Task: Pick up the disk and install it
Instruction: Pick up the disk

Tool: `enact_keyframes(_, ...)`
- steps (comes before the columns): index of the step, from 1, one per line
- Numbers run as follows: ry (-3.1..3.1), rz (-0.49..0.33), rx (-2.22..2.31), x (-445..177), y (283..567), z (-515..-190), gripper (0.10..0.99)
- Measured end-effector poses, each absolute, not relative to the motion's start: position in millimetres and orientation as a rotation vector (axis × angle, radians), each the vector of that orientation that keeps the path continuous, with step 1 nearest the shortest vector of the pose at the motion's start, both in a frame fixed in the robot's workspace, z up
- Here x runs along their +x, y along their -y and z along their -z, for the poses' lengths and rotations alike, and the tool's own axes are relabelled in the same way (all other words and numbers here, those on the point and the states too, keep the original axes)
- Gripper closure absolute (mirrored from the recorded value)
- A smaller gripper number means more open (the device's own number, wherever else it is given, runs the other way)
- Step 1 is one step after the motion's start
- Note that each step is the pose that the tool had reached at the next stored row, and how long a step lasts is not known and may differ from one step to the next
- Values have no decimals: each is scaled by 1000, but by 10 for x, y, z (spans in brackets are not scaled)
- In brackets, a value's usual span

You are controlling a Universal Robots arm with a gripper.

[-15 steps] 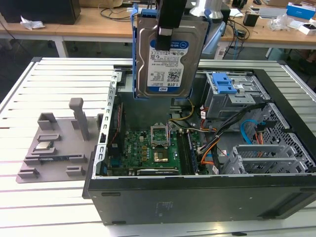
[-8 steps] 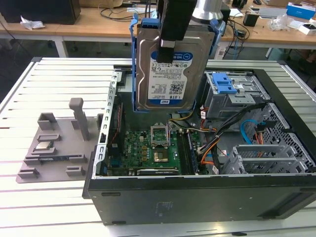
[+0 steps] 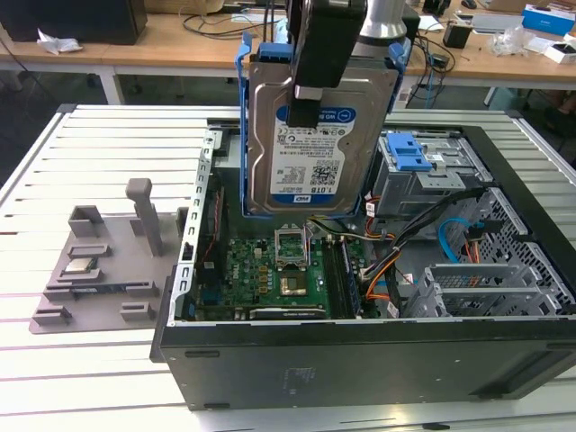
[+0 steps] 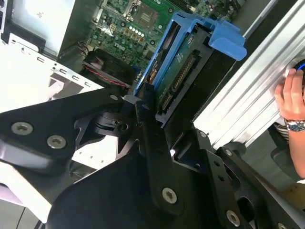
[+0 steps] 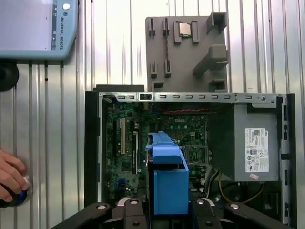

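The disk (image 3: 310, 148), a silver hard drive with a white-and-blue label in a blue bracket, hangs upright above the open computer case (image 3: 360, 351). My gripper (image 3: 308, 101) is shut on it from above, one black finger lying across its labelled face. In the second wrist view the disk (image 4: 183, 62) shows edge-on, clamped at its near end by the gripper (image 4: 147, 102). In the first wrist view the blue bracket of the disk (image 5: 167, 183) juts out over the motherboard (image 5: 128, 138), between the black fingers (image 5: 131, 210).
A drive cage with a blue latch (image 3: 409, 155) sits in the case on the exterior view's right, with loose cables nearby. The grey power supply (image 5: 252, 143) fills one corner. A grey fixture (image 3: 99, 261) with a CPU chip (image 3: 81, 265) lies outside. A person's hand (image 5: 9, 179) rests on the table.
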State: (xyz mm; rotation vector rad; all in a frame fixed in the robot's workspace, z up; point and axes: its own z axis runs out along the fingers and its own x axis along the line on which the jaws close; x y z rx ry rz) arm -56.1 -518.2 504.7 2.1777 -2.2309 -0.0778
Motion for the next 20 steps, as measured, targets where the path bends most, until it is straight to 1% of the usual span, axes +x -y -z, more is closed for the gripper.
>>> enact_keyframes(12,2230,77,2177,-560,5433,-5043,722)
enact_keyframes(20,2230,75,2177,-560,5666,-5039,722)
